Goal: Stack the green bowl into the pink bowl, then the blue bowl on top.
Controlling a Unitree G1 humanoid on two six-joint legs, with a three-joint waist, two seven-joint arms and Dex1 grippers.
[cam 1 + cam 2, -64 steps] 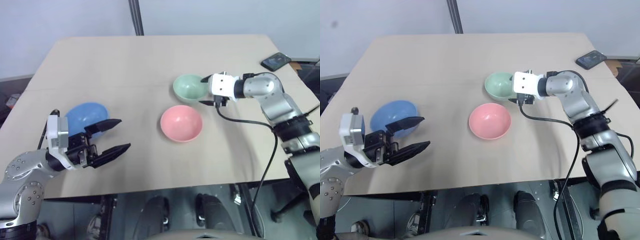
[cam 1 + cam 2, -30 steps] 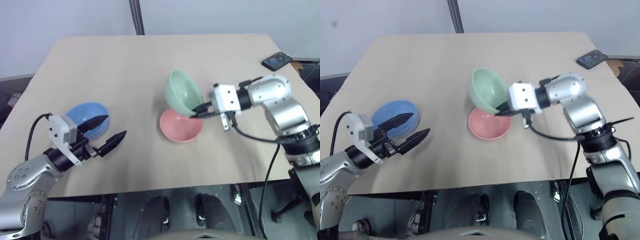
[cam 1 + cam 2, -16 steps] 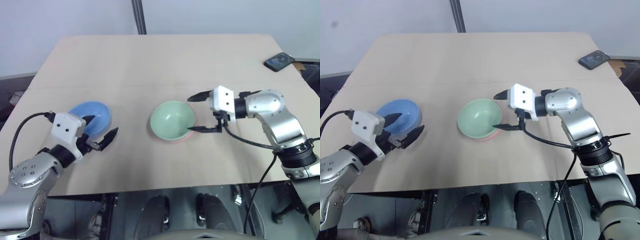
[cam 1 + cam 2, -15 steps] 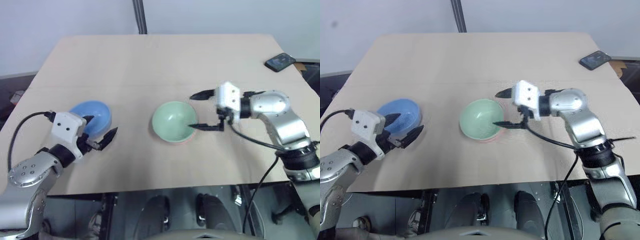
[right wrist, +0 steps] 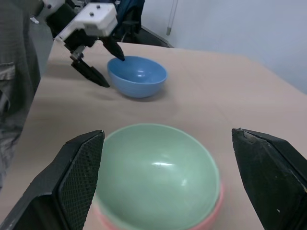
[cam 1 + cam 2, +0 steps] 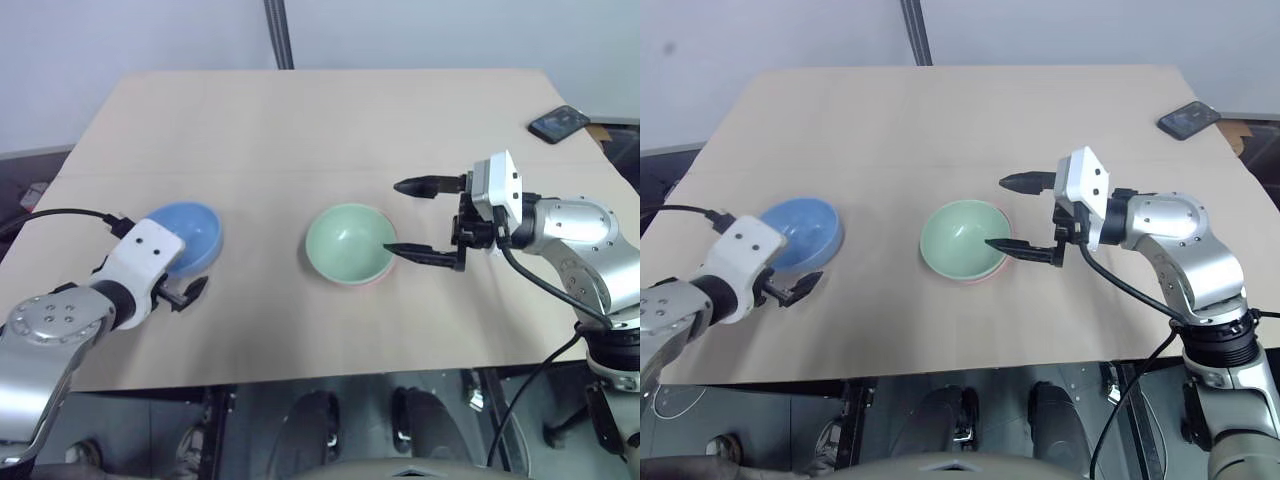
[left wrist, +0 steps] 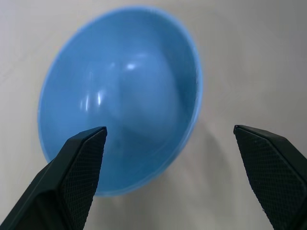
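Observation:
The green bowl (image 6: 347, 243) sits nested in the pink bowl (image 5: 217, 207), of which a thin rim shows beneath it, at the table's middle. My right gripper (image 6: 395, 217) hangs open just right of the stack, with nothing between its fingers. The blue bowl (image 6: 190, 234) stands upright at the left. My left gripper (image 7: 170, 130) is open and tipped down at its near rim. One finger (image 7: 79, 163) is over the bowl's inside and the other (image 7: 268, 163) is outside, over the table. It grips nothing.
A dark phone (image 6: 558, 122) lies at the far right corner of the tan table (image 6: 300, 130). The table's back half is bare. A dark pole (image 6: 277, 35) rises behind the far edge.
My right gripper set the green bowl into the pink bowl, opened and drew back to the right. My left gripper swung down to the blue bowl's rim.

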